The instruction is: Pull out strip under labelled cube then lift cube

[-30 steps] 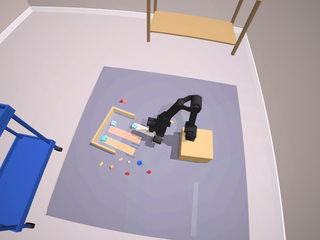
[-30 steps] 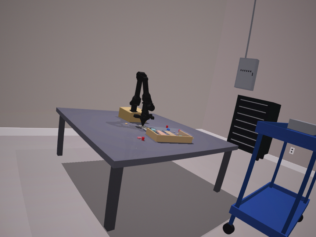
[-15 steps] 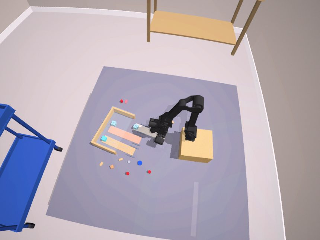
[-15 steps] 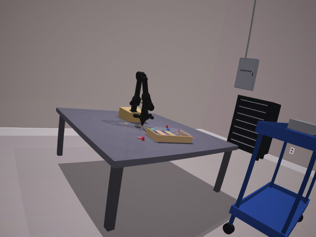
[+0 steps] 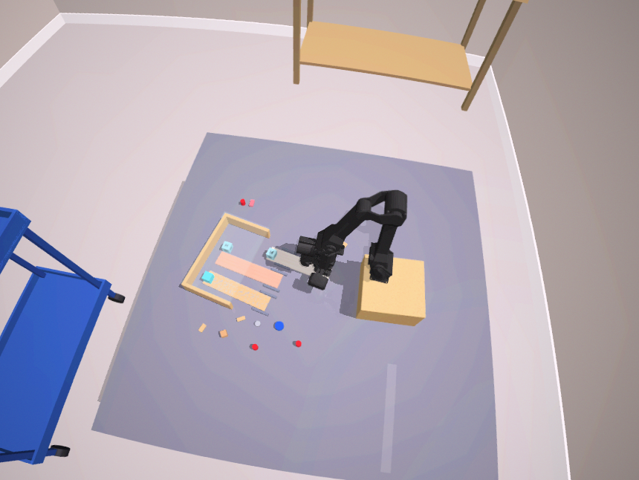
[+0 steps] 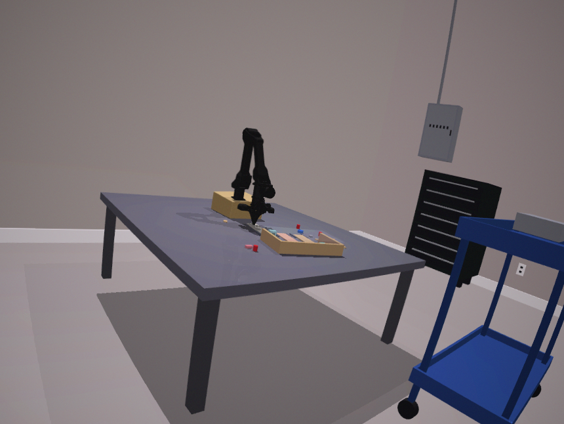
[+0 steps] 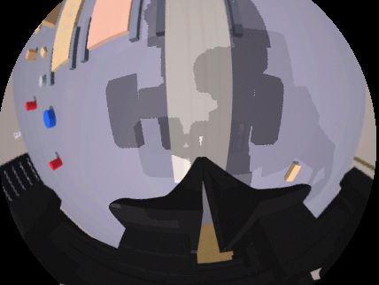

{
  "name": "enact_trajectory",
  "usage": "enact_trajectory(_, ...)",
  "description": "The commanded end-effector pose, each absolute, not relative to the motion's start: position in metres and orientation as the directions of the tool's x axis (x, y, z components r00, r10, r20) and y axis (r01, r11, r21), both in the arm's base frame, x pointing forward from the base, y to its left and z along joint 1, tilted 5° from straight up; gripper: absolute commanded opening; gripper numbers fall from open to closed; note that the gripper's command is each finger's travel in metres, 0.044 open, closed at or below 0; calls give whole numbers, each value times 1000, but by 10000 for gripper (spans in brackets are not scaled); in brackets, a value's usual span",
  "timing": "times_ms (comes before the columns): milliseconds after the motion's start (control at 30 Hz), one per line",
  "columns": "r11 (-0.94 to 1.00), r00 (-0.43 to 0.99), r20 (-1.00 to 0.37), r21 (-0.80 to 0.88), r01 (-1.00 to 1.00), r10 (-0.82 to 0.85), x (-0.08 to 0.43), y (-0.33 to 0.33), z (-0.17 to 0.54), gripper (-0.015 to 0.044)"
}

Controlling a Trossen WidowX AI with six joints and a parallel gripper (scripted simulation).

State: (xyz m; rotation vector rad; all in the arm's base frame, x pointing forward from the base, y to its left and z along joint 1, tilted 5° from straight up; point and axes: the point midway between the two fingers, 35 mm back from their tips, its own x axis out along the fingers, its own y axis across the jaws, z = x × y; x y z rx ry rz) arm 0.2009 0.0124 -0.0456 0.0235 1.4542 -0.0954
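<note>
My gripper (image 6: 254, 223) (image 7: 200, 160) is shut with nothing between its fingers. Its tips are down at the near end of the grey-white strip (image 5: 294, 261) (image 7: 199, 35); whether they touch it is hard to tell. This strip sticks out past the open side of the wooden frame, and a pale cyan cube (image 5: 271, 253) with markings rests on its far end. A second pale cube (image 5: 226, 247) sits inside the frame near the pink strip (image 5: 247, 268) (image 7: 111, 22). A brighter cyan cube (image 5: 207, 277) is at the far end of the tan strip (image 5: 242, 293) (image 7: 66, 40). Labels are too small to read.
The wooden frame (image 5: 203, 255) (image 6: 309, 248) has raised walls on three sides. Low dark rails flank the strips. A blue disc (image 5: 279, 325) (image 7: 50, 119), red pieces and small tan blocks lie beside the frame. A tan block (image 7: 292, 172) lies near my gripper. My arm stands on a wooden box (image 5: 394, 289).
</note>
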Motion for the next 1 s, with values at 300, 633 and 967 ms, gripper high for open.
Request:
enact_trajectory(300, 995, 82, -995, -48, 83, -55, 190, 11, -50, 0)
enact_trajectory(633, 995, 82, -995, -48, 83, -55, 190, 11, -50, 0)
enact_trajectory(967, 996, 95, -994, -45, 82, -53, 201, 14, -19, 0)
